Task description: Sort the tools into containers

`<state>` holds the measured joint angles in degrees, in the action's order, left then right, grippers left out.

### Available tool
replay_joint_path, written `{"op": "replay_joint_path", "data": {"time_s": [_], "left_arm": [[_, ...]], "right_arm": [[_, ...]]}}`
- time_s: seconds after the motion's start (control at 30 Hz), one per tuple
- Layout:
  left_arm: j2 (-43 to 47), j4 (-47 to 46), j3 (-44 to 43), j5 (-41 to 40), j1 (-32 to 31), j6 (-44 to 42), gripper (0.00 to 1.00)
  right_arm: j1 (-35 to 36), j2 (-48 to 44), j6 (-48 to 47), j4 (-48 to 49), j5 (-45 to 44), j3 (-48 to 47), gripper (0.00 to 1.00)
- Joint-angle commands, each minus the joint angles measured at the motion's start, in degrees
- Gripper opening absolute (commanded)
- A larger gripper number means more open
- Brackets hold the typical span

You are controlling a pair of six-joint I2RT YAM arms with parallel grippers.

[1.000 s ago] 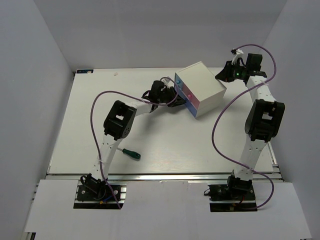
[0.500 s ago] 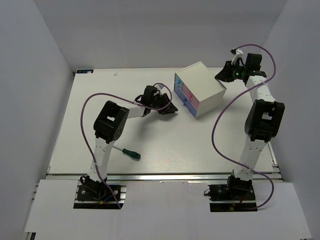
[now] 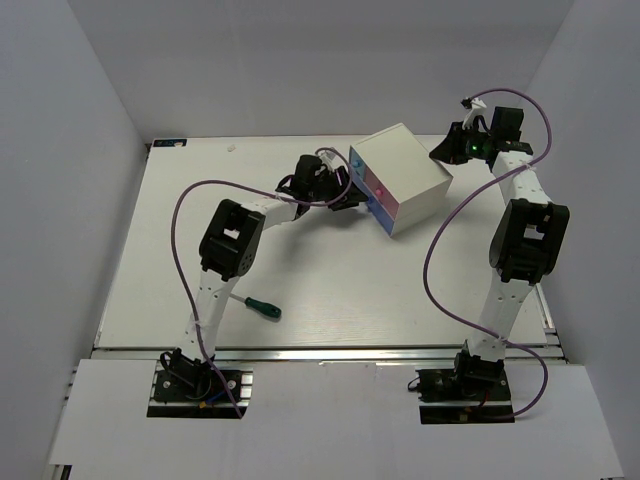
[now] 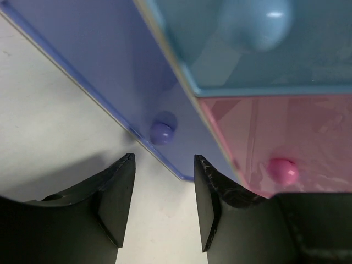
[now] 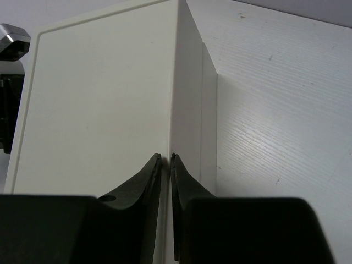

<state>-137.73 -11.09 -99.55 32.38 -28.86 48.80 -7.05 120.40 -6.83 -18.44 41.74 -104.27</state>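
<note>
**While left jaws line up on the purple knob, green screwdriver waits by the left arm**

With its fingers (image 4: 118,192) apart, the left gripper (image 4: 163,165) faces the drawer fronts of the white cabinet (image 3: 410,168). The purple knob (image 4: 162,132) sits dead ahead, centred on the gap but just short of the fingertips, not yet between them. It is on the purple-blue drawer (image 4: 99,60). The light blue drawer (image 4: 308,60) and pink drawer (image 4: 324,137) lie off to the right of the jaws in the wrist view.

Judgement: next is a short push forward, close on the knob, then pull straight back toward the left arm.

The right gripper (image 5: 166,158) is at the cabinet's back corner, jaws almost together with only a sliver between them and nothing gripped. It is probably bracing the cabinet.

The green-handled screwdriver (image 3: 262,306) lies on the table (image 3: 400,300), well away from the cabinet and just beside the left arm's lower link. Its long axis is diagonal, shaft toward the left arm, handle toward table centre. The left arm is clearly nearer. No other tools are seen in any view.
</note>
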Motion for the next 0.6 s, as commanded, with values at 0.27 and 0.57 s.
{"op": "replay_joint_path", "data": {"time_s": [0.27, 0.57], "left_arm": [[-3.2, 0.5, -3.8, 0.9, 0.0, 1.8, 0.54], [-3.9, -2.7, -4.0, 1.6, -0.1, 3.4, 0.54]], "right_arm": [[1.4, 5.2, -2.1, -17.3, -3.4, 4.1, 0.12], [1.5, 4.9, -2.2, -18.2, -3.1, 5.2, 0.1]]}}
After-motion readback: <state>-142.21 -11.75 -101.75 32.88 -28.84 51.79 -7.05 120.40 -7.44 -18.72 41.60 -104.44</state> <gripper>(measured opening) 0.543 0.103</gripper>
